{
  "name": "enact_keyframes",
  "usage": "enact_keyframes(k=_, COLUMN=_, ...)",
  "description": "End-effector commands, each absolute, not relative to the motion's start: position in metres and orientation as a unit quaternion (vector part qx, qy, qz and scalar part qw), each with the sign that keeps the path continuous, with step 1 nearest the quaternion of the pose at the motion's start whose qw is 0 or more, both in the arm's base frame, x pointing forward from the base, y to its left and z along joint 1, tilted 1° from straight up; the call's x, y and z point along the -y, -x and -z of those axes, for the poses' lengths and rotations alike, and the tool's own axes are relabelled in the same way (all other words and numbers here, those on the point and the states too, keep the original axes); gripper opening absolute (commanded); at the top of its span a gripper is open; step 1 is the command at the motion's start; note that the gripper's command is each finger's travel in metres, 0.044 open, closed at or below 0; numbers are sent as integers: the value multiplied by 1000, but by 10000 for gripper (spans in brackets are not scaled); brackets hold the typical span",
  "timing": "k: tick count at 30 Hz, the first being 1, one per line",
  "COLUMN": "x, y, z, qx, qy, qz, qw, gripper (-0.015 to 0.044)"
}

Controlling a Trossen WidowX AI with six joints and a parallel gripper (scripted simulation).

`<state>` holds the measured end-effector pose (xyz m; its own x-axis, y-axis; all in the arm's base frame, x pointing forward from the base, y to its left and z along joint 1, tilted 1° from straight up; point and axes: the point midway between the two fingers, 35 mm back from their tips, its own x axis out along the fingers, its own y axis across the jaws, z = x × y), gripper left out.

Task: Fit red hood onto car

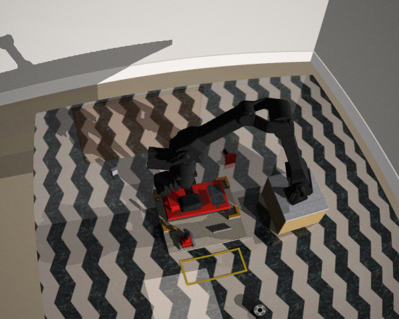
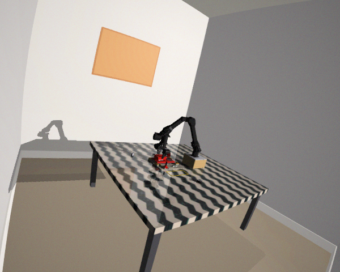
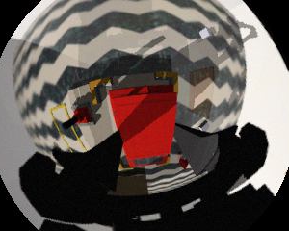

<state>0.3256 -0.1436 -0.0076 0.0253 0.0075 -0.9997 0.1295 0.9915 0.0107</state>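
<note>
A: The red flat-roofed hood shell (image 1: 197, 203) sits over the car chassis in the gold-cornered jig (image 1: 235, 212) on the grey base plate (image 1: 227, 236), and the black parallel-jaw gripper (image 1: 181, 197) is clamped on it, fingers standing fairly wide across its width.

B: What lies around it?

A: A small red block with a dark stub (image 1: 230, 157) lies on the zigzag-patterned table (image 1: 90, 240) behind the jig, beside the arm's forearm. A red-and-black small part (image 1: 186, 240) stands on the front of the base plate, near a dark flat rectangle (image 1: 219, 227). A yellow outlined rectangle (image 1: 213, 266) is marked on the table in front. A small black-and-white wheel-like disc (image 1: 259, 310) lies near the front edge, well apart. A tiny grey cube (image 1: 114, 171) lies off to the side. The arm's wooden pedestal box (image 1: 288, 219) stands just beside the plate.

B: What can't you make out?

A: The wrist and gripper cover the hood's rear part from above. The 4 pegs and corner holes are too small to tell. In the wrist view the black fingers cover the hood's (image 3: 144, 122) near edge, so I cannot tell whether it lies flat on the deck.
</note>
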Motion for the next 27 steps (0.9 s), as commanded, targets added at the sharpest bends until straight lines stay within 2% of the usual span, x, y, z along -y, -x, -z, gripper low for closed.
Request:
enact_keyframes(k=1, x=143, y=-325, z=13, qx=-698, qy=-49, qz=40, qw=713, gripper=0)
enact_keyframes(k=27, x=144, y=-325, z=23, qx=-699, qy=-49, qz=39, qw=712, gripper=0)
